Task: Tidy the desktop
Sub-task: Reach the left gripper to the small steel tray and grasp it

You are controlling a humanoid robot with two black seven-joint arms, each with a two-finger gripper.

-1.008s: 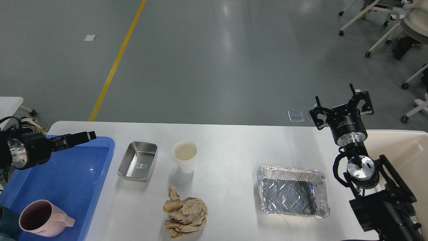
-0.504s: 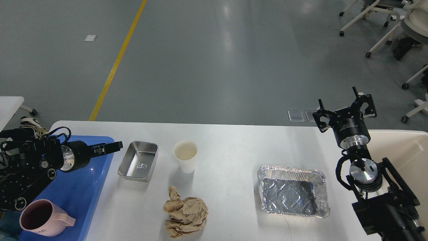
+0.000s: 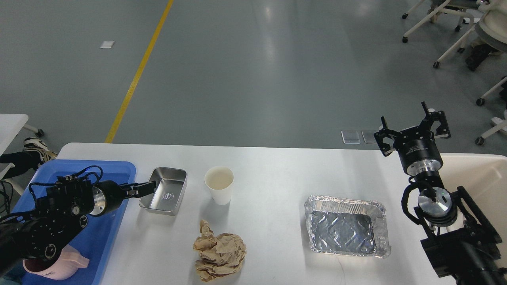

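Note:
The white desktop [image 3: 277, 170] carries a small steel tray [image 3: 168, 194], a white paper cup [image 3: 219, 184], a crumpled brown paper ball [image 3: 219, 251] and a foil tray [image 3: 346, 226]. My left gripper [image 3: 145, 187] reaches in from the left, with its dark fingers pointing right at the steel tray's left rim. They are seen side-on, so I cannot tell whether they are open or touching the rim. My right gripper [image 3: 410, 126] is open and empty, held up above the desktop's far right corner, behind the foil tray.
A blue plastic tray [image 3: 119, 168] sits at the left end and holds a pink mug [image 3: 65, 264], partly hidden by my left arm. A cream bin [image 3: 479, 178] stands off the right edge. Office chairs [image 3: 455, 23] stand on the floor at the far right.
My left arm has swung down and to the right, from over the blue tray to the steel tray's left rim. My right gripper has drifted slightly right and stays open.

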